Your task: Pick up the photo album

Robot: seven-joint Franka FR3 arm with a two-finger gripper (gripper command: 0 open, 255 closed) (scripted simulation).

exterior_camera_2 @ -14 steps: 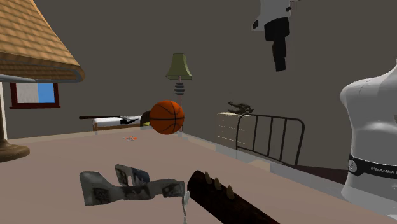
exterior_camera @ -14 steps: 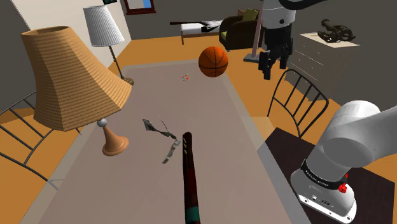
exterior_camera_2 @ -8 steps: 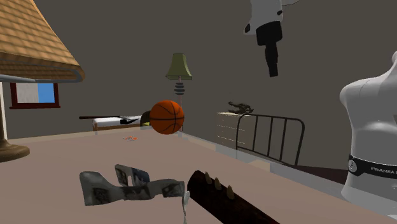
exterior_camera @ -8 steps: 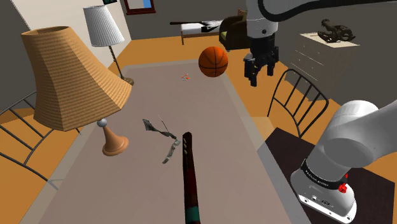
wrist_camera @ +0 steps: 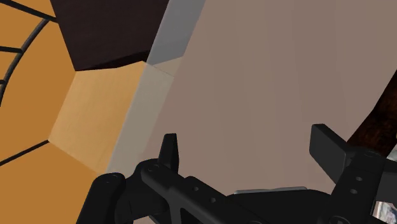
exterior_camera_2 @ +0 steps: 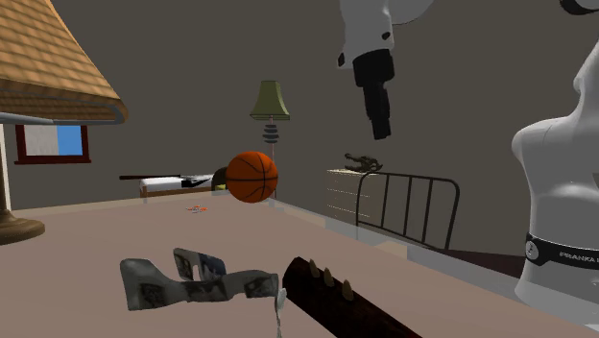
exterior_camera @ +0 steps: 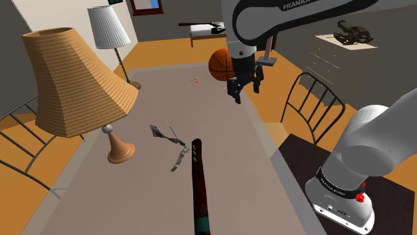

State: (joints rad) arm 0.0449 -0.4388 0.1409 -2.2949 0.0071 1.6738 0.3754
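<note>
Photo album [exterior_camera_2: 197, 280] lies splayed and crumpled-looking on the table [exterior_camera: 227, 167], low in the left half of the second exterior view and just left of centre in the shoulder view. My first worry is how limp it looks. If I come down on a loose leaf instead of the stacked covers, I'd expect the book to flop open or slide out as I lift. Just beside it, toward the lower middle of both frames, sits a dark spiked club [exterior_camera_2: 331, 288]. A descent biased that way could land a finger on the club or shove it into the album. On the other side, the woven-shade table lamp [exterior_camera: 73, 80] stands near enough that a wide sweep of the arm might clip its base. Further back, upper centre in the shoulder view, the gripper [exterior_camera: 247, 92] hangs high over the table's right edge with its fingers spread wide and nothing between them. It is well apart from the album, so I have a long diagonal approach in which to drift off line. Beyond it the basketball [exterior_camera: 217, 65] sits close by the arm, and a brush there could send it rolling down the table.
</note>
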